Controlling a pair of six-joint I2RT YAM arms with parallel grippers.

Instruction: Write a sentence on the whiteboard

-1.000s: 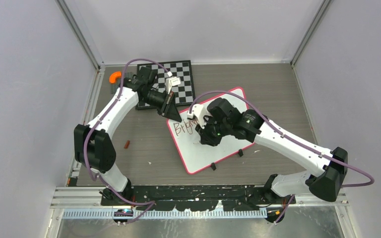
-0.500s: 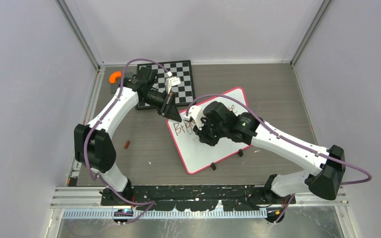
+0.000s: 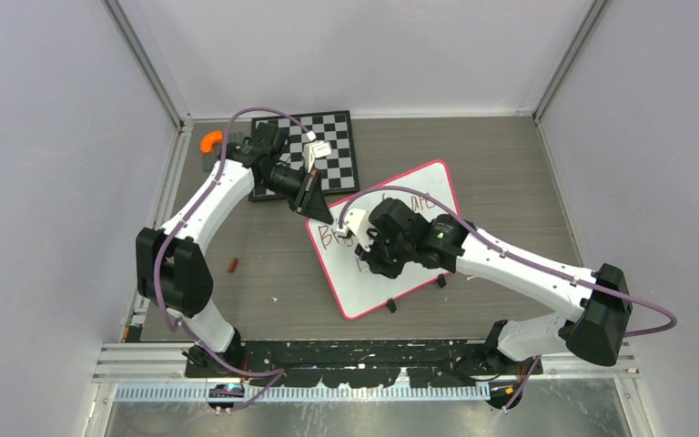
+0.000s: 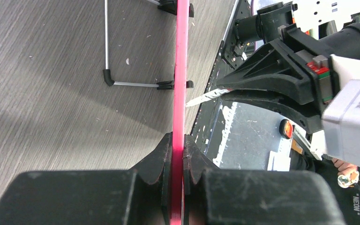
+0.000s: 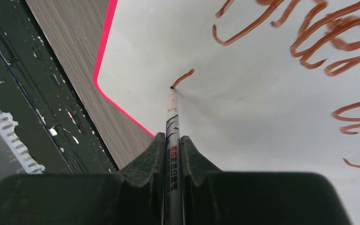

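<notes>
Right arm has lowered slightly toward the whiteboard (image 3: 407, 279) over the last second; left arm unchanged.
Whiteboard lies askew mid-table (image 3: 264, 264), just in front of the checkered board (image 3: 337, 137). Left gripper (image 4: 178, 140) is pinched onto the thin pink rim at the far-left corner, probably to stop the smooth, light panel sliding under pen pressure. Right gripper (image 5: 172, 140) is clamped on a slim white marker (image 5: 172, 119), barrel running out between the fingers, dark tip touching the glossy white surface at the end of a short fresh stroke near the rounded near-left corner. Upper line of the sentence (image 5: 309, 42) shows as thin reddish-brown loops; this stroke looks like the start of the second line. Wire feet with black clips (image 4: 168, 85) stand under the rim.
</notes>
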